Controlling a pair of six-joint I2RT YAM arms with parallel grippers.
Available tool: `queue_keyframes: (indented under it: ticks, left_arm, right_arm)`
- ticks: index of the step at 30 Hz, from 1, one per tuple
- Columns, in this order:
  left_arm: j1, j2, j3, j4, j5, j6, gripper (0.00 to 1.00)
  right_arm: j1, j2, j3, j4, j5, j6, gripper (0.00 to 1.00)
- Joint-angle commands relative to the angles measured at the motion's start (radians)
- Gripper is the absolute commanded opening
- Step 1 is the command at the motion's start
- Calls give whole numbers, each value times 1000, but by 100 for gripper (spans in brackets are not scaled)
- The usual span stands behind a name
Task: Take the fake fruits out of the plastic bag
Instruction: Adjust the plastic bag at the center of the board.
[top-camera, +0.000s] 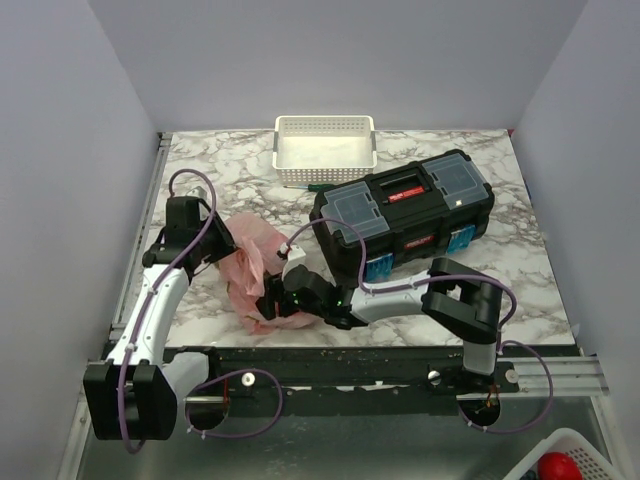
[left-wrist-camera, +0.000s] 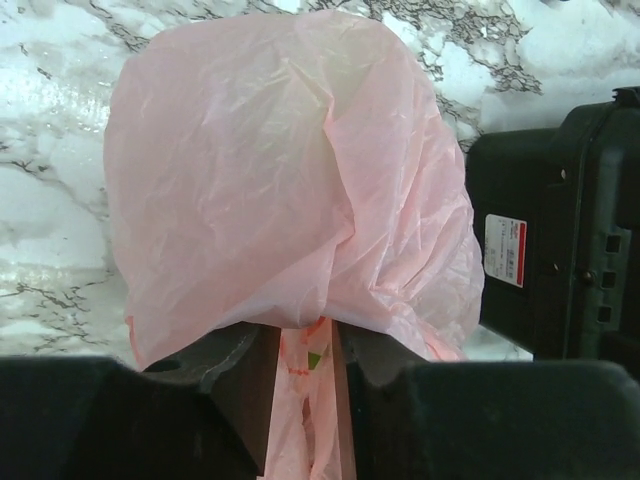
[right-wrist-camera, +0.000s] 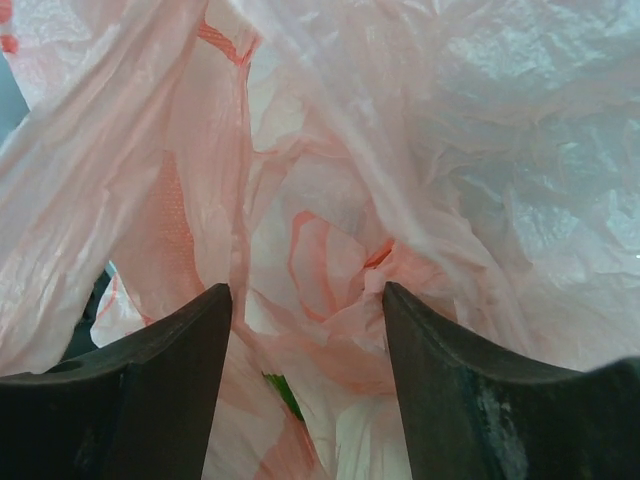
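Observation:
The pink plastic bag (top-camera: 250, 272) lies crumpled on the marble table between my two grippers. In the left wrist view the bag (left-wrist-camera: 290, 170) bulges up in front, and a strip of it runs down between the fingers. My left gripper (left-wrist-camera: 308, 335) is shut on that strip and stands at the bag's left edge (top-camera: 222, 250). My right gripper (right-wrist-camera: 307, 295) is open, its fingers spread among the bag's folds (right-wrist-camera: 330, 200) at the near side (top-camera: 272, 300). The fake fruits are hidden. Only a green sliver (right-wrist-camera: 285, 392) shows between folds, and I cannot tell what it is.
A black toolbox (top-camera: 405, 215) stands right of the bag, close beside it (left-wrist-camera: 560, 230). A white perforated basket (top-camera: 325, 142) sits at the back edge, with a thin green tool (top-camera: 305, 186) in front of it. Another white basket (top-camera: 575, 455) with something red is off the table at bottom right.

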Motion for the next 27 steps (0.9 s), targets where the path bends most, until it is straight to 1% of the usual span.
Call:
queue_keyframes:
  ticks: [1, 3, 4, 6, 7, 10, 11, 16, 18, 19, 22, 24, 27]
  left_arm:
    - [40, -27, -9, 24, 16, 6, 32]
    - [40, -64, -16, 27, 99, 14, 42]
    - [40, -89, -21, 13, 126, 8, 49]
    - [39, -165, -43, 2, 204, -1, 57]
    - [39, -214, -53, -18, 221, -8, 61]
    - [38, -372, -76, -85, 234, -15, 76]
    - [37, -410, -71, -121, 227, -13, 78]
    - [36, -593, -25, -303, 207, -7, 81]
    - [35, -637, 2, -366, 204, -8, 81]
    - [27, -640, 12, -394, 197, -7, 79]
    - [23, -660, -12, -400, 224, -18, 73]
    - [24, -673, -40, -352, 286, -9, 64]
    - [23, -640, -52, -318, 381, 17, 60]
  right_arm:
    - [11, -8, -43, -26, 85, -37, 68]
    - [10, -39, -51, -29, 78, -68, 72]
    - [10, -59, -52, -33, 72, -81, 74]
    - [10, -101, -55, -38, 64, -89, 75]
    - [10, -122, -65, -30, 62, -87, 75]
    - [10, -180, -99, 0, 67, -68, 75]
    - [11, -200, -108, 5, 66, -65, 75]
    - [9, -282, -134, 18, 90, -74, 76]
    - [5, -308, -124, 9, 100, -78, 76]
    - [3, -314, -117, 10, 102, -80, 74]
    - [-8, -304, -73, 10, 92, -92, 65]
    - [-21, -278, -33, 8, 63, -91, 58]
    - [-42, -226, 26, 8, 49, -91, 51]
